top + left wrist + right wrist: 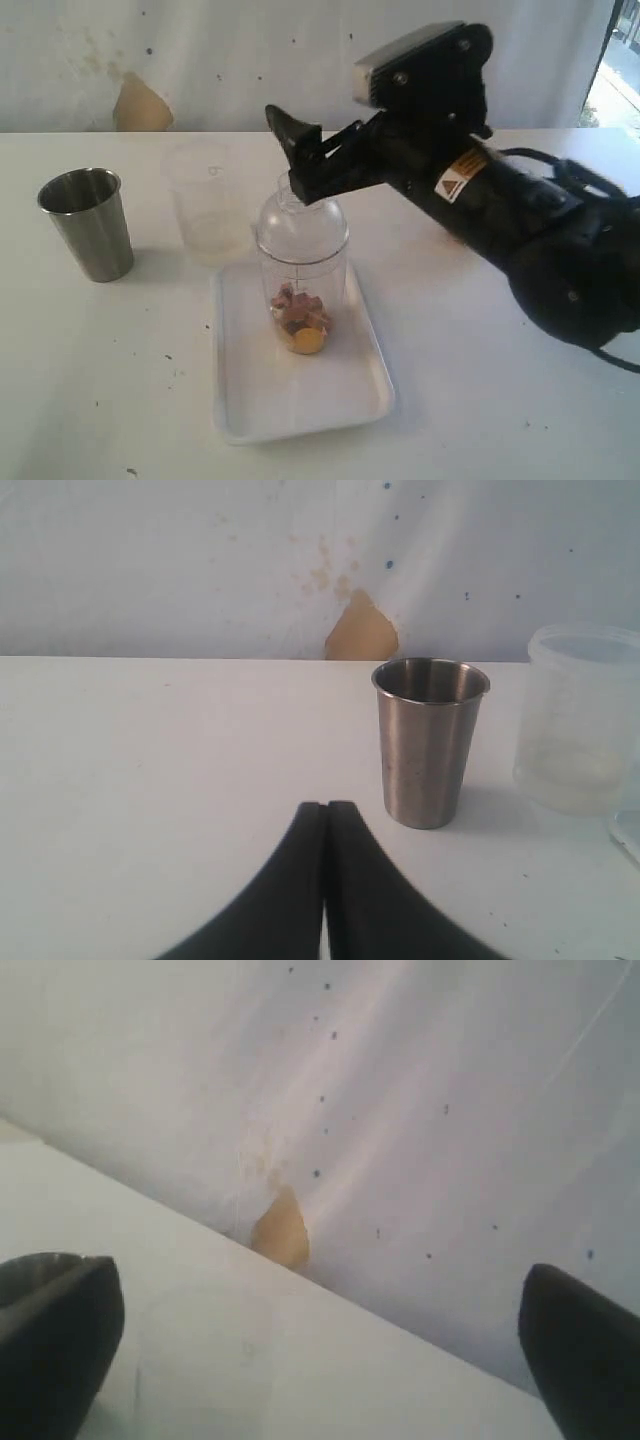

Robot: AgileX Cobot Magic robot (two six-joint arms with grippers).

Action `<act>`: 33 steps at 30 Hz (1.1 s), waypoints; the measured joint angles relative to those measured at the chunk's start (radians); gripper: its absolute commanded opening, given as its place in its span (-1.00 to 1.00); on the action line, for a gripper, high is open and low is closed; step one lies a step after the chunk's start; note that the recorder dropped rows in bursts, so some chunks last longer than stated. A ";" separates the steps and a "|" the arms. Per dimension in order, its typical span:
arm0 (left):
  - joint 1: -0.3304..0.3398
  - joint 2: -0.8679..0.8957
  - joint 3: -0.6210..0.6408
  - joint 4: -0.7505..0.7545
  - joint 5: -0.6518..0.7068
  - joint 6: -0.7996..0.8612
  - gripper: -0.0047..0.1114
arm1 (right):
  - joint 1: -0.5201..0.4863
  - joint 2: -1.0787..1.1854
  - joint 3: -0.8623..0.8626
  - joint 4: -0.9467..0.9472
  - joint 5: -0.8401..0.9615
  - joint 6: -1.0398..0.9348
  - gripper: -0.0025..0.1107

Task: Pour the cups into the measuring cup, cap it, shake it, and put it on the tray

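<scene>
Measuring cup (302, 280): capped, on tray (255, 400), where we judge the task ends. Right gripper (295, 158): spread, empty, above cap (302, 220). Left gripper (325, 812): closed, empty.

cloudy container (585, 720): clipped by left wrist view's edge | measuring cup (300, 265): contents blurred (pinkish, yellow), scale unreadable

Capped measuring cup (302, 262) upright on tray (258, 402); right tool (291, 156) over it; steel tumbler (88, 225) apart.

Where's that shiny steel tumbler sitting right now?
In the exterior view the tapered brushed-steel tumbler stands upright on the white table, far left, beside the cloudy translucent container and off the white tray.
</scene>
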 measured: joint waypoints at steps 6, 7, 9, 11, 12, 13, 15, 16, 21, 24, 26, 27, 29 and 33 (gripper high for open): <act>0.000 0.000 0.000 0.000 0.000 0.000 -0.92 | 0.000 -0.313 0.000 -0.022 0.411 -0.001 -0.81; 0.000 0.000 0.000 0.000 0.000 0.000 -0.92 | 0.000 -0.349 0.000 -0.022 0.450 0.004 -0.95; 0.000 0.000 0.000 0.000 0.000 0.000 -0.92 | 0.000 -0.463 0.000 -0.028 0.537 0.048 -0.96; 0.000 0.000 0.000 0.000 0.000 0.000 -0.92 | 0.000 -0.576 0.000 -0.028 0.606 0.093 -0.96; 0.000 0.000 0.000 0.000 0.000 0.000 -0.92 | 0.000 -0.623 0.000 -0.028 0.635 0.104 -0.96; 0.000 0.000 0.000 0.000 0.000 0.000 -0.92 | 0.000 -0.672 0.000 -0.028 0.667 0.112 -0.96; 0.000 0.000 0.000 0.000 0.000 0.000 -0.92 | 0.000 -0.760 0.000 -0.028 0.742 0.125 -0.96; 0.000 0.000 0.000 0.000 0.000 0.000 -0.92 | 0.000 -0.809 0.000 -0.022 0.781 0.130 -0.96; 0.000 0.000 0.000 0.000 0.000 0.000 -0.92 | 0.000 -1.027 0.000 -0.022 0.941 0.135 -0.96; 0.000 0.000 0.000 0.000 0.000 0.000 -0.92 | 0.000 -1.132 0.000 -0.022 0.985 0.135 -0.96; 0.000 0.000 0.000 0.000 0.000 0.000 -0.92 | 0.000 -1.195 0.000 -0.022 0.991 0.135 -0.96; 0.000 0.000 0.000 0.000 0.000 0.000 -0.92 | 0.000 -1.224 0.000 -0.022 0.994 0.135 -0.96; 0.000 0.000 0.000 0.000 0.000 0.000 -0.92 | 0.000 -1.276 0.000 -0.022 0.997 0.135 -0.96; 0.000 0.000 0.000 0.000 0.000 0.000 -0.92 | 0.000 -1.350 0.000 -0.022 1.001 0.135 -0.96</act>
